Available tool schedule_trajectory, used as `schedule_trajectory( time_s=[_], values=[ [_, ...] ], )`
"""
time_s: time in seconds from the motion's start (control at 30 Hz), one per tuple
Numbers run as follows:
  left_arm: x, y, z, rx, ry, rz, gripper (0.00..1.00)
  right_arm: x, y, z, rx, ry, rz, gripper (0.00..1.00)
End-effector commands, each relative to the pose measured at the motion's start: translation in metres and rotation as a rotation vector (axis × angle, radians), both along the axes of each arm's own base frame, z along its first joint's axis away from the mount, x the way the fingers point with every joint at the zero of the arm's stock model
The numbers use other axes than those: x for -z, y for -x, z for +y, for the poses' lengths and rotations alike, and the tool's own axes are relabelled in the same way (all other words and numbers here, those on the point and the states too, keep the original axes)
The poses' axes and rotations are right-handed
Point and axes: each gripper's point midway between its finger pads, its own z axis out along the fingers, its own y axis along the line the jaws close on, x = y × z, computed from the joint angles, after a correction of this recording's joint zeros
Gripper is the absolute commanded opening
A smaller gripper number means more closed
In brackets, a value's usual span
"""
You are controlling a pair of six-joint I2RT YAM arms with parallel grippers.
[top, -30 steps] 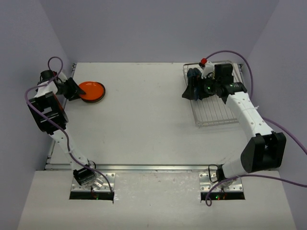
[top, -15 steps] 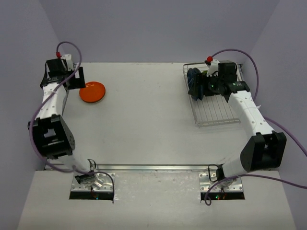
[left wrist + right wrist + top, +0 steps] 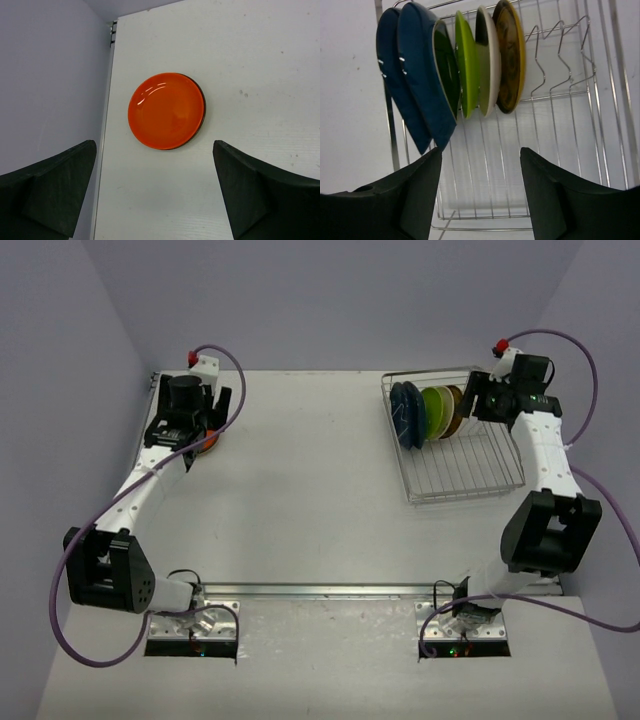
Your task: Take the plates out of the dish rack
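Observation:
An orange-red plate lies flat on the table near the far left edge, with a dark rim showing under it. In the top view it is mostly hidden by my left gripper. My left gripper hovers above it, open and empty. The wire dish rack holds several upright plates: two dark blue, a lime green one, a pale one and a yellow-brown one. My right gripper is open and empty, to the right of the plates.
The left wall and the table's metal edge strip run close beside the orange plate. Bare upright divider prongs stand in the rack's right half. Purple cables loop off both wrists.
My left gripper has left the orange plate on the table and swung from its left side to above it. My right gripper has drawn back from the blue plates toward the rack's right side.

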Motion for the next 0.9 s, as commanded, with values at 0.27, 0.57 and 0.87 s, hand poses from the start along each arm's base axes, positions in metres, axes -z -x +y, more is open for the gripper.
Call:
schedule_trajectory(
  time_s=[0.27, 0.57, 0.87],
  values=[
    [-0.020, -0.013, -0.024, -0.008, -0.001, -0.071, 1.00, 0.005, -0.064, -0.035, 0.028, 0.107, -0.062, 0.54],
    [-0.034, -0.012, -0.025, 0.003, 0.005, -0.077, 1.00, 0.042, -0.094, -0.041, 0.012, 0.126, -0.005, 0.46],
    [-0.040, -0.008, -0.030, 0.024, 0.035, -0.088, 1.00, 0.064, -0.099, -0.028, -0.075, 0.247, 0.021, 0.16]
  ],
)
